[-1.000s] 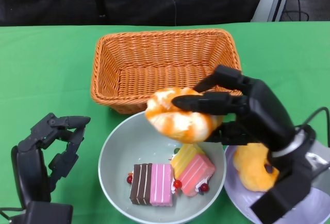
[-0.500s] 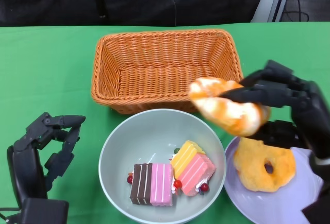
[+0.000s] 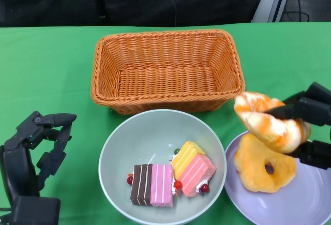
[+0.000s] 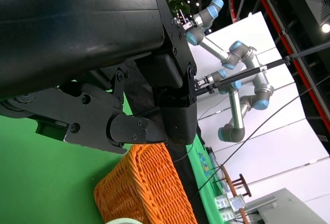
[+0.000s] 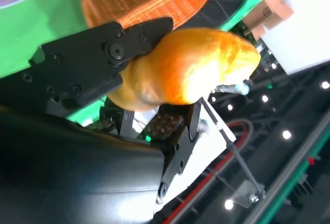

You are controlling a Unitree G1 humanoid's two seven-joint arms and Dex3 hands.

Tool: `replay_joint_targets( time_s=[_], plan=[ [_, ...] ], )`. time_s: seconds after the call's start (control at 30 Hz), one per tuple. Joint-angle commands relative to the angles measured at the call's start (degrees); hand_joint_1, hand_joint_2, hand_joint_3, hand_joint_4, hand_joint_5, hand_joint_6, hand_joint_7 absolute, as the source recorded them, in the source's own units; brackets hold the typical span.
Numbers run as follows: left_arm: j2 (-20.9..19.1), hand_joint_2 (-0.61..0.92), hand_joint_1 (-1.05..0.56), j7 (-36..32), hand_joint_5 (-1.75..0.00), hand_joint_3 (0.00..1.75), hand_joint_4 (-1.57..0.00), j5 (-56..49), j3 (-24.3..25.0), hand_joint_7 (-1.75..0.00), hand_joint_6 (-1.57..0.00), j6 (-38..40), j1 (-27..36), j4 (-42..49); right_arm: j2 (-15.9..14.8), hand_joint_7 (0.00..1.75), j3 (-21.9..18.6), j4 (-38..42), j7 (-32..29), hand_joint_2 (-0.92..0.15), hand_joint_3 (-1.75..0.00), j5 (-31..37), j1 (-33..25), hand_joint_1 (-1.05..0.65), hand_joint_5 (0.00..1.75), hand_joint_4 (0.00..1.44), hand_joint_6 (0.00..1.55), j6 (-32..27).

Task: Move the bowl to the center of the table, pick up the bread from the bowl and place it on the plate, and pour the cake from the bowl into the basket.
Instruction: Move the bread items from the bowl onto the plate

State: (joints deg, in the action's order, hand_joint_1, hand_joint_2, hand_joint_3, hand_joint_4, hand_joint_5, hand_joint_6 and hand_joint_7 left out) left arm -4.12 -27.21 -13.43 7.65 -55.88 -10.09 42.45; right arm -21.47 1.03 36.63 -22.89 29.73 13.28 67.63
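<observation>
My right hand [image 3: 310,126] grips an orange-and-white bread [image 3: 266,121] in the air above the lavender plate [image 3: 305,204], just over a yellow ring-shaped bread [image 3: 258,165] lying on that plate. The right wrist view shows the held bread [image 5: 188,67] between the black fingers [image 5: 98,59]. The pale green bowl [image 3: 121,147] sits at front centre with four layered cake pieces [image 3: 151,184] [image 3: 193,168] inside. The wicker basket [image 3: 166,70] stands behind the bowl. My left hand [image 3: 36,152] hovers at the front left, fingers loosely curled and holding nothing.
Green cloth [image 3: 46,70] covers the table. Basket, bowl and plate stand close together, the bowl's rim nearly touching the basket's front wall and the plate's edge. A dark backdrop runs behind the table's far edge.
My right hand has carried the bread rightward from above the bowl to above the plate. The left hand has drifted slightly left.
</observation>
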Motion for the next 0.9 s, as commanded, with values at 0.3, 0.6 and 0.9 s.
replay_joint_targets(
  time_s=[0.3,0.6,0.9],
  plan=[
    [-1.72,0.92,-0.21,1.17,-1.32,0.26,-0.81,0.65,0.6,-0.79,-0.91,-0.3,-0.02,0.3,-7.35,0.8,4.37,4.95,-25.82,-0.85,-0.19,25.41,1.56,-0.17,1.12,0.93,0.96,-6.85],
    [-1.69,0.92,-0.22,2.26,-1.32,0.26,-0.82,1.07,0.97,-0.77,-0.92,-0.72,0.07,0.56,-9.87,0.54,15.66,13.67,-38.26,-0.83,-0.13,30.99,6.76,-0.15,0.92,1.02,1.06,-10.09],
    [-1.58,0.92,-0.22,1.98,-1.3,0.25,-0.83,0.24,1.13,-0.77,-0.94,-0.53,0.2,0.35,-9.64,0.48,22.06,18.23,-40.02,-0.85,-0.1,30.01,9.92,-0.14,0.93,0.99,1.07,-13.14]
  ],
)
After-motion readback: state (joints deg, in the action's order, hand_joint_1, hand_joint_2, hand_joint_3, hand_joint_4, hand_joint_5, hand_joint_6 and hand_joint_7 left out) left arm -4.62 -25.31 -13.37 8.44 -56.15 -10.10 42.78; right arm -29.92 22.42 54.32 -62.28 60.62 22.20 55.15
